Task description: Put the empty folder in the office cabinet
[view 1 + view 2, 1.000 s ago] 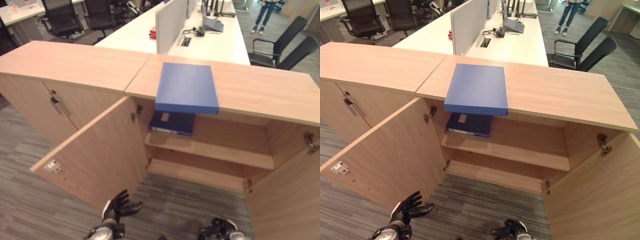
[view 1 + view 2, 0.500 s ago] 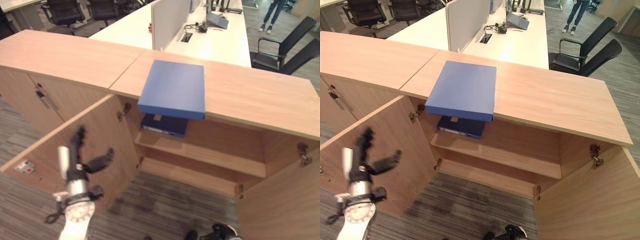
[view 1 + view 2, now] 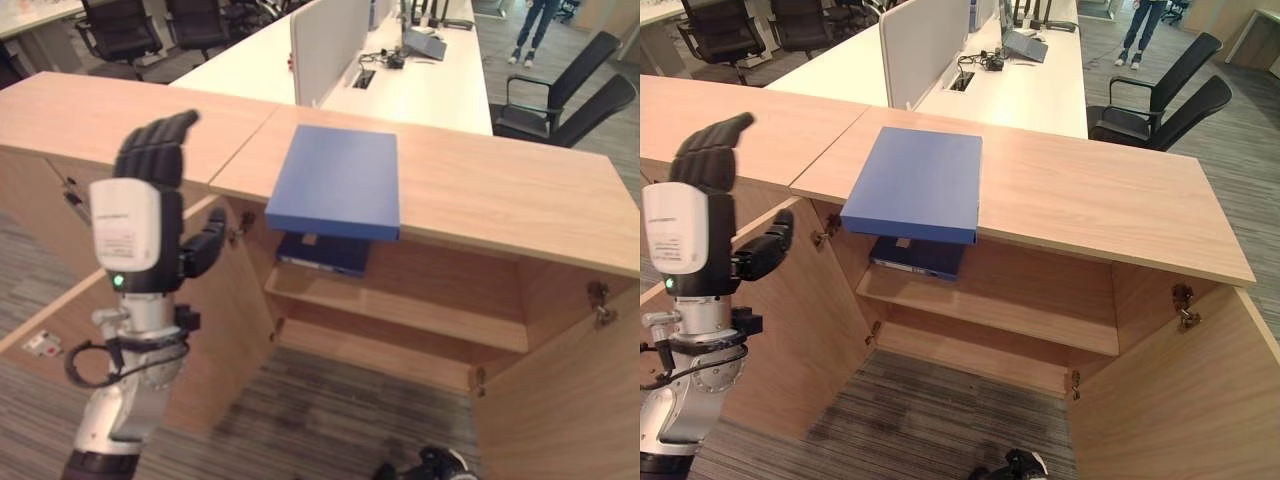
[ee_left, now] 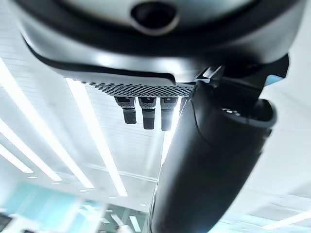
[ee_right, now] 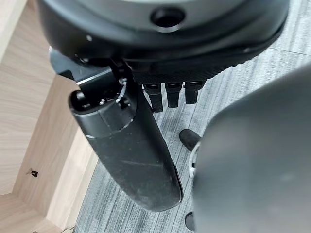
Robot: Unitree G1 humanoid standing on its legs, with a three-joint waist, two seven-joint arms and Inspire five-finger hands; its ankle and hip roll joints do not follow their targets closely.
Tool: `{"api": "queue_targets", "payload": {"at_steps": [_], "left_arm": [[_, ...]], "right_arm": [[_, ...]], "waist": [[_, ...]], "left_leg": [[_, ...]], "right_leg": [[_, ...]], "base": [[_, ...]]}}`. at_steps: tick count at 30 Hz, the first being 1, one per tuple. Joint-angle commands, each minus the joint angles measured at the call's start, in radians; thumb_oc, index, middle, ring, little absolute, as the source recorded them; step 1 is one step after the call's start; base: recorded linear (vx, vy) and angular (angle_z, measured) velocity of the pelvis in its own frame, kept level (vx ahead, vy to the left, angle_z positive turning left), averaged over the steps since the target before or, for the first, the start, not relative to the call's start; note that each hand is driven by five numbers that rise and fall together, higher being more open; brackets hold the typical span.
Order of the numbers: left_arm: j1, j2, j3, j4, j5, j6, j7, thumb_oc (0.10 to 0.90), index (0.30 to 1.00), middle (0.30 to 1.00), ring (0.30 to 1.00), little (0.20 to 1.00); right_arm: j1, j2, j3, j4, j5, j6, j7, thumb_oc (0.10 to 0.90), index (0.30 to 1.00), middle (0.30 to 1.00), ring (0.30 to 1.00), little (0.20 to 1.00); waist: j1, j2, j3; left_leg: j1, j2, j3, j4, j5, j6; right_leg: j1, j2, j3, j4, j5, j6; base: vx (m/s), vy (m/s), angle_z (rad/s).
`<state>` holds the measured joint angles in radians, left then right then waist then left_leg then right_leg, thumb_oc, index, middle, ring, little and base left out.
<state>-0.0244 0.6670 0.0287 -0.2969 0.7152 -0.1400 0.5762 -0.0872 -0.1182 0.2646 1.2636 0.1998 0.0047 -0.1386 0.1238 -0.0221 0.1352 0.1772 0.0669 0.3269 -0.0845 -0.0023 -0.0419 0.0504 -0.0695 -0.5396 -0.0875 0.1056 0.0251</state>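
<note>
Folder [image 3: 335,181] atop cabinet [image 3: 520,190], well beyond raised left robot hand [image 3: 140,215].

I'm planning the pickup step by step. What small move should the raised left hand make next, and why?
Probably reach forward toward the blue folder, which lies flat on the cabinet top, its near edge jutting over the open cabinet. The left hand is raised with straight fingers, holding nothing, off to the folder's left. The right hand hangs low near the floor. The shelf has free room beside another folder.
</note>
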Motion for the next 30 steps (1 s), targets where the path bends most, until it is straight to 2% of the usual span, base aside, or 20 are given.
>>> {"api": "queue_targets", "payload": {"at_steps": [1,6,8,11,14,21,27,30], "left_arm": [[-0.094,0.070,-0.043,-0.109,-0.026,-0.070,-0.030,0.800,0.900,0.900,0.900,0.900],[-0.107,0.075,-0.101,-0.129,-0.106,-0.113,-0.116,0.800,0.900,0.900,0.900,0.900],[-0.103,0.067,-0.127,-0.129,-0.189,-0.127,-0.187,0.800,0.900,0.900,0.900,0.900],[-0.074,0.034,-0.113,-0.103,-0.286,-0.117,-0.257,0.800,0.900,0.900,0.900,0.900],[-0.076,0.005,-0.111,-0.052,-0.321,-0.098,-0.283,0.800,0.900,0.900,0.900,0.900],[-0.204,0.002,-0.162,0.130,-0.118,-0.026,-0.188,0.800,0.900,0.900,0.900,0.900],[-0.314,0.041,-0.212,0.247,0.081,0.052,-0.135,0.800,0.900,0.900,0.900,0.900],[-0.357,0.052,-0.242,0.283,0.132,0.076,-0.122,0.800,0.900,0.900,0.900,0.900]], "right_arm": [[-0.055,0.014,0.038,0.025,0.003,-0.035,-0.003,0.800,0.900,0.900,0.900,0.900],[-0.049,0.008,0.035,0.024,-0.001,-0.030,0.006,0.800,0.900,0.900,0.900,0.900],[-0.038,0.001,0.030,0.021,-0.005,-0.024,0.016,0.800,0.900,0.900,0.900,0.900],[-0.017,-0.016,0.014,0.007,-0.021,-0.009,0.028,0.800,0.900,0.900,0.900,0.900],[-0.005,-0.023,0.011,0.000,-0.031,-0.002,0.037,0.800,0.900,0.900,0.900,0.900],[0.005,-0.026,0.017,-0.022,-0.039,-0.002,0.029,0.800,0.900,0.900,0.900,0.900],[0.008,-0.030,0.025,-0.021,-0.047,-0.002,0.022,0.800,0.900,0.900,0.900,0.900],[0.007,-0.033,0.028,-0.021,-0.051,-0.003,0.019,0.800,0.900,0.900,0.900,0.900]], "waist": [[-0.005,-0.019,-0.079],[-0.017,-0.014,-0.085],[-0.025,-0.014,-0.088],[-0.034,-0.016,-0.091],[-0.045,-0.018,-0.093],[-0.067,-0.018,-0.093],[-0.086,-0.013,-0.100],[-0.091,-0.011,-0.101]], "left_leg": [[-0.038,0.006,0.006,-0.003,-0.041,-0.040],[-0.035,0.006,0.010,-0.003,-0.042,-0.039],[-0.031,0.005,0.011,-0.003,-0.045,-0.039],[-0.028,0.008,0.015,-0.003,-0.047,-0.040],[-0.024,0.010,0.019,-0.003,-0.046,-0.041],[-0.019,0.011,0.033,-0.003,-0.050,-0.042],[-0.015,0.010,0.042,-0.003,-0.055,-0.041],[-0.012,0.009,0.046,-0.003,-0.057,-0.040]], "right_leg": [[0.116,-0.027,0.035,0.000,-0.116,0.099],[0.116,-0.027,0.039,0.000,-0.115,0.099],[0.116,-0.026,0.044,0.000,-0.112,0.099],[0.117,-0.024,0.050,0.000,-0.114,0.097],[0.118,-0.024,0.054,0.000,-0.115,0.096],[0.116,-0.026,0.064,0.000,-0.112,0.099],[0.116,-0.027,0.073,0.000,-0.110,0.101],[0.115,-0.027,0.076,0.000,-0.109,0.103]], "base": [[0.00,0.000,0.00],[0.00,0.008,-0.05],[-0.02,0.007,-0.08],[-0.02,-0.003,-0.03],[-0.02,-0.001,-0.07],[-0.02,0.000,-0.08],[0.00,0.004,-0.03],[0.00,0.002,-0.01]]}}
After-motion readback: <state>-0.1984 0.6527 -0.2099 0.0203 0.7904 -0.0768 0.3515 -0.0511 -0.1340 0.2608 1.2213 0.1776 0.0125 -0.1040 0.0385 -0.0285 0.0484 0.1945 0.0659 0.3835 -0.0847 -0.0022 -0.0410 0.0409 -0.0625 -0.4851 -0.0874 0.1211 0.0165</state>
